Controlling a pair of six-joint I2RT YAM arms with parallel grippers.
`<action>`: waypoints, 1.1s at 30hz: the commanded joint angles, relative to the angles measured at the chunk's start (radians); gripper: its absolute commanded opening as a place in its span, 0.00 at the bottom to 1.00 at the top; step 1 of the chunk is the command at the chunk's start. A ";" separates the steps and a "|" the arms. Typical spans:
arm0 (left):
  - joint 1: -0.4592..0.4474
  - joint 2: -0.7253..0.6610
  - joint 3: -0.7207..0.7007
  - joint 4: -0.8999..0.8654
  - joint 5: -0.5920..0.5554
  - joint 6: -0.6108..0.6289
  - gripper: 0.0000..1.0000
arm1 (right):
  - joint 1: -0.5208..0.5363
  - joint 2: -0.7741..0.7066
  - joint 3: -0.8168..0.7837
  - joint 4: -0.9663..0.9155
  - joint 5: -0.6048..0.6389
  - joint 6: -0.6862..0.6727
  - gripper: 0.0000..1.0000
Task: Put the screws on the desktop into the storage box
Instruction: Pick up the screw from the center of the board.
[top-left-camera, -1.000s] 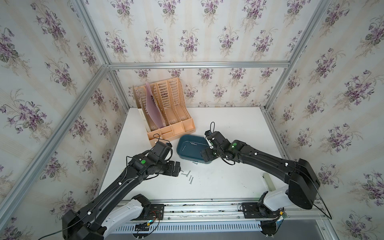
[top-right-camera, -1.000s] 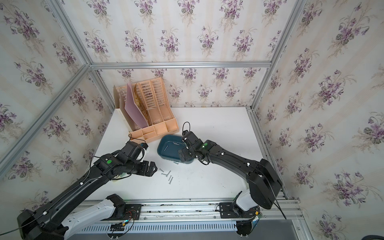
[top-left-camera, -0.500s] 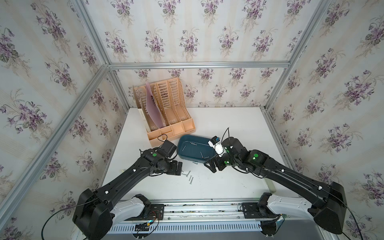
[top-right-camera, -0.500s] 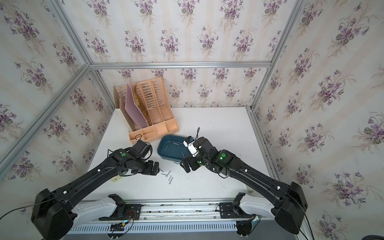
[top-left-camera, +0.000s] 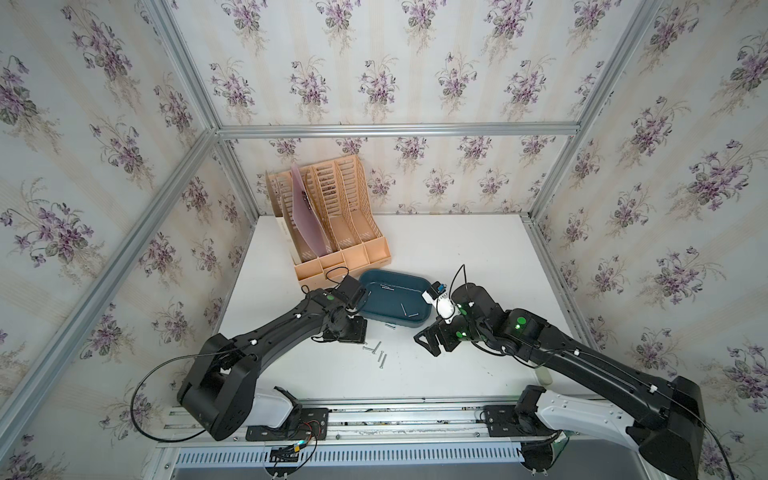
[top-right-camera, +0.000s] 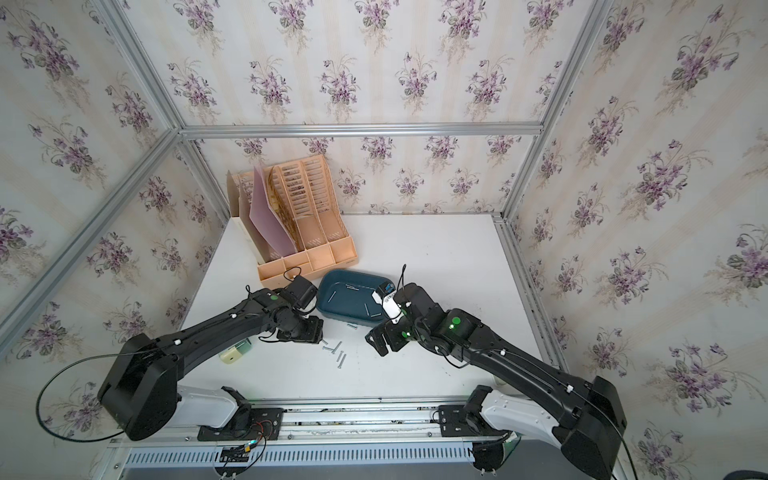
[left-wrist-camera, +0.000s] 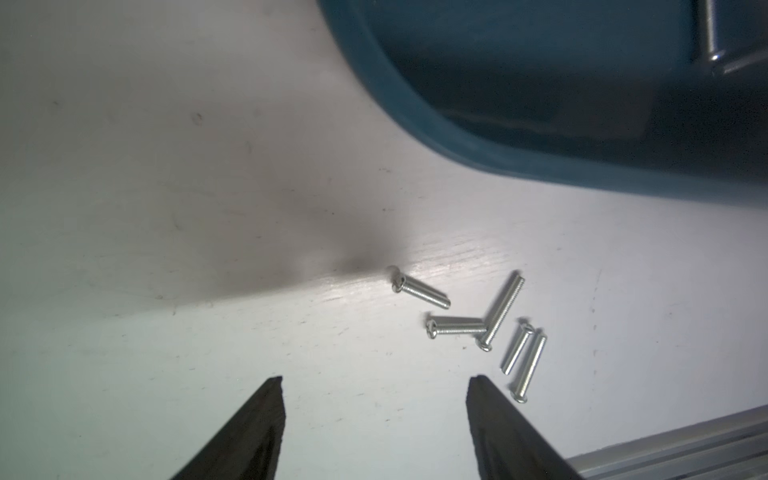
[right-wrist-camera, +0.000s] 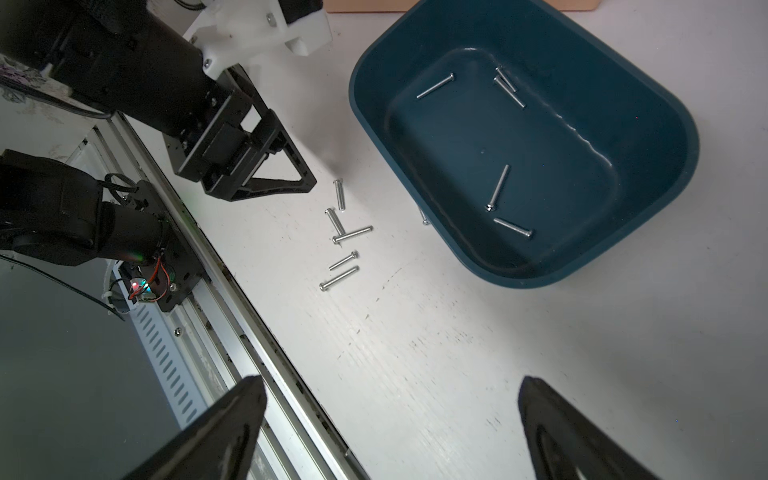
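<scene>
Moved: right gripper (top-left-camera: 428, 338) has drawn back nearward off the storage box (top-left-camera: 382, 303)
Top views: six loose screws (top-left-camera: 376, 353) on the desktop (top-left-camera: 457, 249), just near of the storage box, left of that gripper
Left wrist: left gripper (left-wrist-camera: 374, 378) jaws partly apart, empty, beside the screws
Right wrist: jaws wide, empty; only here five more screws countable inside the storage box

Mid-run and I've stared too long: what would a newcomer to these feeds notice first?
First, the little cluster of loose screws on the white desktop, lying between the open left gripper and the open right gripper. Next, the dark blue storage box just behind them with several screws already inside, and the peach file organizer standing at the far left corner.
</scene>
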 joint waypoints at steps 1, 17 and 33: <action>0.000 0.045 0.008 0.025 -0.009 -0.019 0.67 | 0.001 -0.008 -0.003 0.010 0.000 0.000 1.00; -0.014 0.138 -0.011 0.100 -0.015 -0.174 0.44 | 0.001 -0.031 -0.022 0.026 -0.005 0.001 1.00; -0.052 0.155 -0.036 0.170 -0.031 -0.305 0.37 | 0.001 -0.053 -0.031 0.035 -0.005 0.001 1.00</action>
